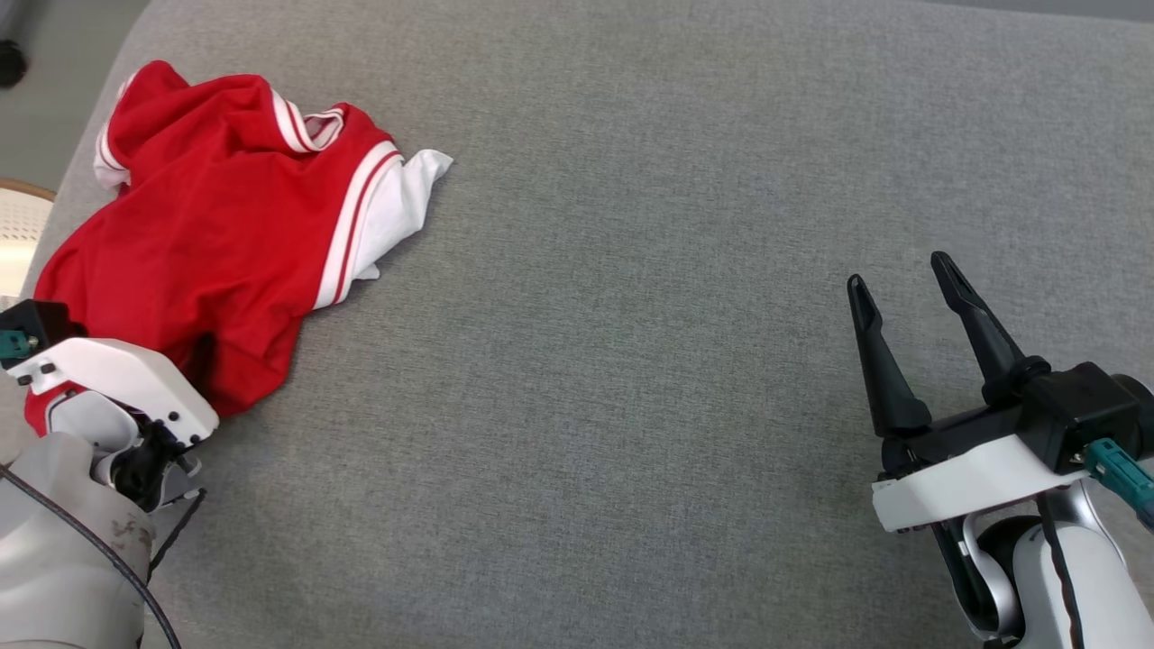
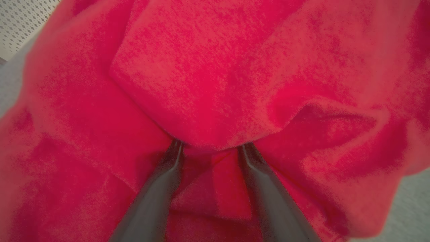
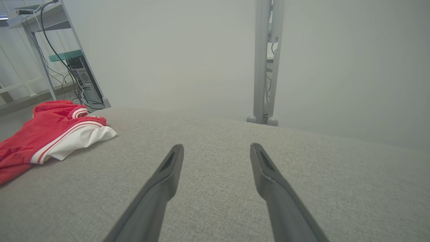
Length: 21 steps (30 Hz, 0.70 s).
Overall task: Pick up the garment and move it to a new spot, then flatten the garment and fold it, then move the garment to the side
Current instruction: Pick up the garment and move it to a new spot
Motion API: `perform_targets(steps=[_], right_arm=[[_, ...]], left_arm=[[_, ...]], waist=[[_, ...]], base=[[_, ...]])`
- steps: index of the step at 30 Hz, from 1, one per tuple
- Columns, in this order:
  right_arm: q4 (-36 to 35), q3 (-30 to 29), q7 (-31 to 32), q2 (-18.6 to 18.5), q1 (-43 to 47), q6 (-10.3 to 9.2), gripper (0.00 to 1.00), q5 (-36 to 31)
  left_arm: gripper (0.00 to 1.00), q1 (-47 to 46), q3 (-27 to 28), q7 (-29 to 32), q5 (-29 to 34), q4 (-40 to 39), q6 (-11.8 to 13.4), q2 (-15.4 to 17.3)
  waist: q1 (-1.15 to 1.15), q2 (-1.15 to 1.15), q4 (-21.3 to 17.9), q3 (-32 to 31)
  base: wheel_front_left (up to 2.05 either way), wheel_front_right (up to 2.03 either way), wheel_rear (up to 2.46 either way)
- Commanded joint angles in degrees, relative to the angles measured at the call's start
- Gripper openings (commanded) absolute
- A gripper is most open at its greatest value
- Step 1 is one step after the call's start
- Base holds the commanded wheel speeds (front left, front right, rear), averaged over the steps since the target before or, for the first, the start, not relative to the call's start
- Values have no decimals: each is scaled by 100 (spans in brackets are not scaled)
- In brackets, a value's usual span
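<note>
Left gripper [image 2: 211, 147]: jaws spread wide, both fingers [image 2: 158, 195] pushed into the red cloth, with nothing clamped. A fold of the garment [image 1: 207, 234] lies right over the fingertips and a flap sits between the fingers, so we judge one close would catch fabric. How many layers, we cannot tell. Ahead of the fingers and to either side it is all bunched red cloth. Farther out along the fingers are the red-and-white striped trim and a white panel, crumpled and partly turned over. The garment lies in a heap on the grey fabric surface [image 1: 631, 361], touching the left hand and close to that surface's edge. Right gripper [image 1: 899, 273]: jaws apart, empty, over bare surface, well apart from the garment, which lies far off to its left. Beyond its fingertips are more bare surface, then a grey metal post [image 3: 265, 67], and far left a shelf frame with cables [image 3: 67, 67]. Progress: we read this as the very start, in the pick step with the grasp not yet made. Nothing is lifted, moved, flattened or folded. Left to do: close on the cloth, lift, carry it to the open area nearer the right hand, spread it flat, fold, then shift it aside. Risk: a one-point grab on a heap may drag the bundle.
</note>
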Motion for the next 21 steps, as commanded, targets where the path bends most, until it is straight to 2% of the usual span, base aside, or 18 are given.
perform_targets(steps=[1,2,12,21], right_arm=[[-7,-35,-51,-31,-69,-2,100,-4],[-1,-49,-66,-31,-76,-2,100,-2],[93,-203,-168,-29,-36,-2,100,56],[288,-231,-326,-31,144,-2,100,260]], left_arm=[[4,-16,-30,18,-37,109,-21,-56],[0,-38,-42,-13,-29,134,-24,-29],[0,-597,-47,-1037,88,-21,-26,365],[0,-1298,-315,-2250,630,-738,284,769]], waist=[[0,0,-85,76],[0,0,-99,85],[0,0,-30,-145],[0,0,-12,-739]], base=[[0,0,0],[0,0,0],[0,0,0],[0,0,0]])
